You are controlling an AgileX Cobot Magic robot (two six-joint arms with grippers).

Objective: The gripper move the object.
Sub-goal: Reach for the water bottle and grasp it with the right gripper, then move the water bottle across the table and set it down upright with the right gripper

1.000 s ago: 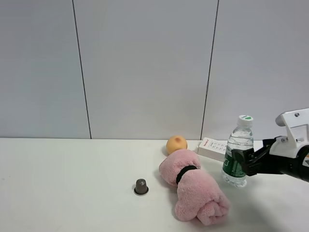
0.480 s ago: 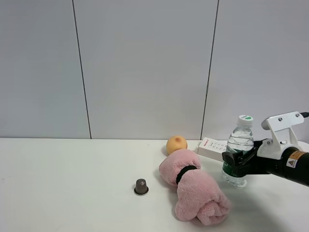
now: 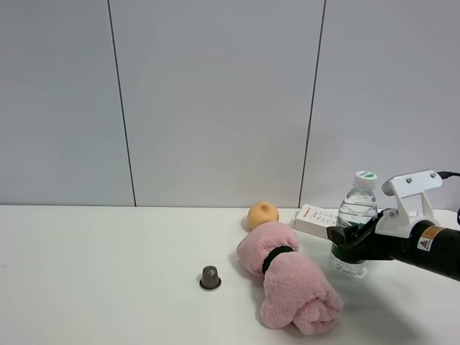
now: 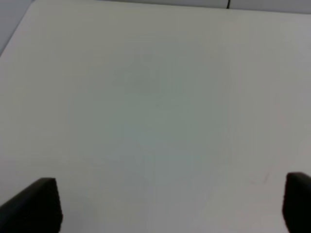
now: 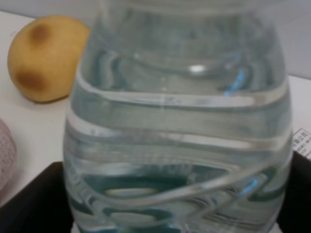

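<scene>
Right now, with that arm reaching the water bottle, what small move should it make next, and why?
Probably squeeze the right tool shut on the water bottle before lifting or sliding anything. Its black fingers sit on both sides of the bottle's lower body, at the green label, and the bottle stands upright on the table. Whether they press yet, I cannot tell.

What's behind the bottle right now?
A white box lies just behind the bottle; the bottle hides its right part, so how far it extends cannot be seen.
</scene>
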